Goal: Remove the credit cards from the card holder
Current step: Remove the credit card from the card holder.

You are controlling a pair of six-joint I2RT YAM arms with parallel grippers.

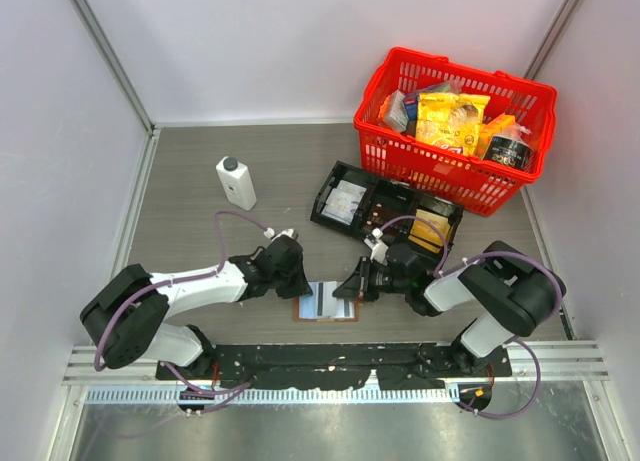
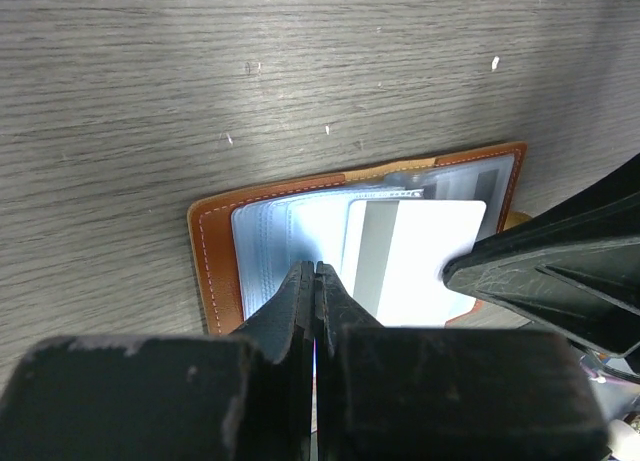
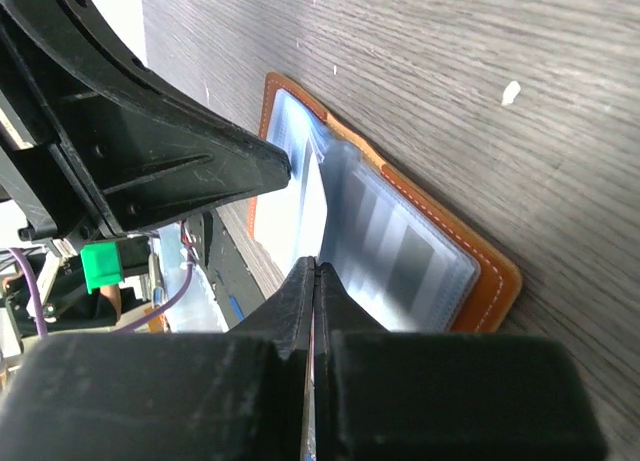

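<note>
The brown card holder lies open near the table's front edge, between my two arms. Its pale bluish pockets face up. A whitish credit card with a grey stripe lies on the inner pages, also visible as the credit card in the right wrist view. My left gripper is shut, its tips low over the pockets at the holder's left part. My right gripper is shut too, tips at the holder's right side, pinching the card's edge. Nothing shows between the left pair of jaws.
A black three-compartment tray holding small items stands just behind the holder. A red basket full of packets sits at the back right. A white bottle stands to the back left. Grey walls close in on both sides.
</note>
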